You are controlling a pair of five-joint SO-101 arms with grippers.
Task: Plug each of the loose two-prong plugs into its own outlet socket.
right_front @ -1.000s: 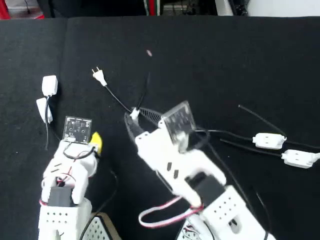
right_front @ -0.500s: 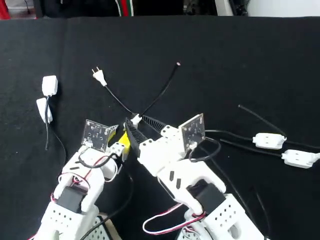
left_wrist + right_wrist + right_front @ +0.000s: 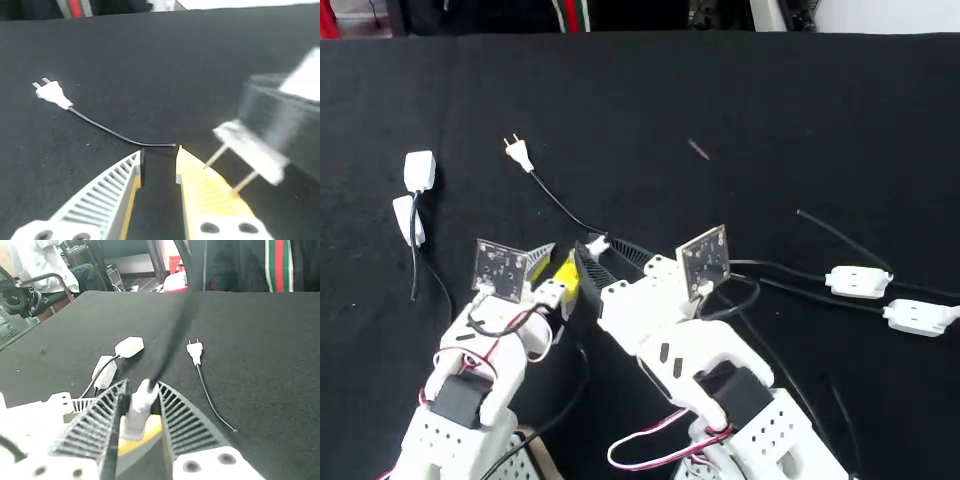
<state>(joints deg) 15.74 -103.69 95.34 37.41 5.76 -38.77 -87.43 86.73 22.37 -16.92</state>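
Right gripper [image 3: 141,390]: jaws clamped on a white two-prong plug [image 3: 136,412]; its cord [image 3: 175,335] is a blur rising out of view.
Left gripper [image 3: 160,159]: jaws narrowly parted, holding nothing, just beside the right gripper.
Second plug [image 3: 519,153]: loose on the black table [image 3: 770,110].
Left outlet sockets [image 3: 417,170]: near the table's left edge.
Right outlet sockets [image 3: 858,281]: opposite side, their cords cut off at the edge.

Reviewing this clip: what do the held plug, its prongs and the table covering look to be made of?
The held plug looks like white moulded plastic, smooth and matte. Its prongs are probably metal, judging by the thin, brassy pins. The table covering seems to be black cloth or felt, matte with no shine; I cannot tell which.
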